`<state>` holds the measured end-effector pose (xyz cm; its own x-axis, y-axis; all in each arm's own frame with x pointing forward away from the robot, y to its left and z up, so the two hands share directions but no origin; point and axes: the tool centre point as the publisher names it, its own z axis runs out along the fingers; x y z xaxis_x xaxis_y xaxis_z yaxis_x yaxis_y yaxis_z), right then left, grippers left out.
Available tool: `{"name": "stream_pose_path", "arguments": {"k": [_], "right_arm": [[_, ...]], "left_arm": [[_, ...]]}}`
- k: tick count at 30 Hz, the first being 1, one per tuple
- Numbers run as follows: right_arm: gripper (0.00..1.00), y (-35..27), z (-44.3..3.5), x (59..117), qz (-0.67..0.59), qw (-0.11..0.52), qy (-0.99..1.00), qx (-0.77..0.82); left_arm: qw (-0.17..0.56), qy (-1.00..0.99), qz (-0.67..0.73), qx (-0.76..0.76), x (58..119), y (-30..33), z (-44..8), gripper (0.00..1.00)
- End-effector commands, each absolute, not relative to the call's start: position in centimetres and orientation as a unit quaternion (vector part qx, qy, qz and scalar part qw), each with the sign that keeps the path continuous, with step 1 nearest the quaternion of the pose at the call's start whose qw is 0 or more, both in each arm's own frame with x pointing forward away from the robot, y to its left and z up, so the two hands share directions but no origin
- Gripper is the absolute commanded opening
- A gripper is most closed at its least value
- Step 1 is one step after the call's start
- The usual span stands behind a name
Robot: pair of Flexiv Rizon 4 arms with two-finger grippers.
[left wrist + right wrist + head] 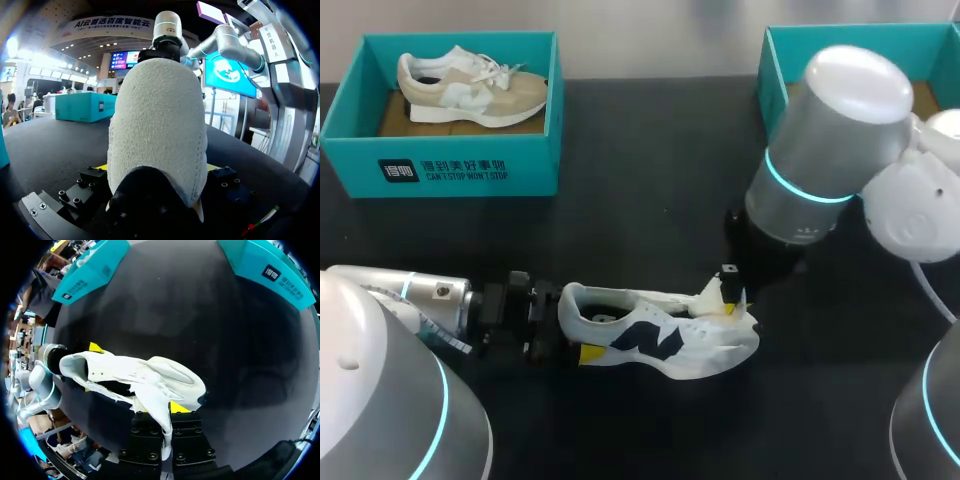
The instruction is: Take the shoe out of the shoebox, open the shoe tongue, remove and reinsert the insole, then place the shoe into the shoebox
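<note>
White shoe [660, 340], heel in left jaws, tongue [159, 405] in right jaws (both clamped), teal shoebox [795, 50] behind

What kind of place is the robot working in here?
Probably a shoe-handling demonstration station: a black table carries a teal shoebox holding a beige shoe, a second teal shoebox, and a white shoe outside them.

A trade-show hall: overhead banner [107, 23], display screens [126, 59], black demo table [55, 145].
</note>
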<state>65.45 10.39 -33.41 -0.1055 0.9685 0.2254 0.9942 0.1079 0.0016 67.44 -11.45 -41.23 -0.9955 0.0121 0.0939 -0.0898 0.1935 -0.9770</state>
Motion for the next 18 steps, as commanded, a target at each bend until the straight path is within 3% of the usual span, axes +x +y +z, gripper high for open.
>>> {"name": "stream_pose_path", "arguments": {"k": [1, 11, 18], "right_arm": [[0.00, 8.1, -34.1, 65.9, -0.143, 0.188, -0.723, -0.650], [0.00, 6.4, -36.1, 66.0, -0.191, 0.272, -0.686, -0.647], [0.00, 6.7, -36.6, 65.8, -0.203, 0.282, -0.684, -0.642]], "left_arm": [[0.040, -0.772, 0.634, 0.026, 67.5, -11.2, -41.5, 0.00], [0.040, -0.772, 0.634, 0.026, 67.5, -11.2, -41.5, 0.00], [0.040, -0.772, 0.634, 0.026, 67.5, -11.2, -41.5, 0.00]]}}
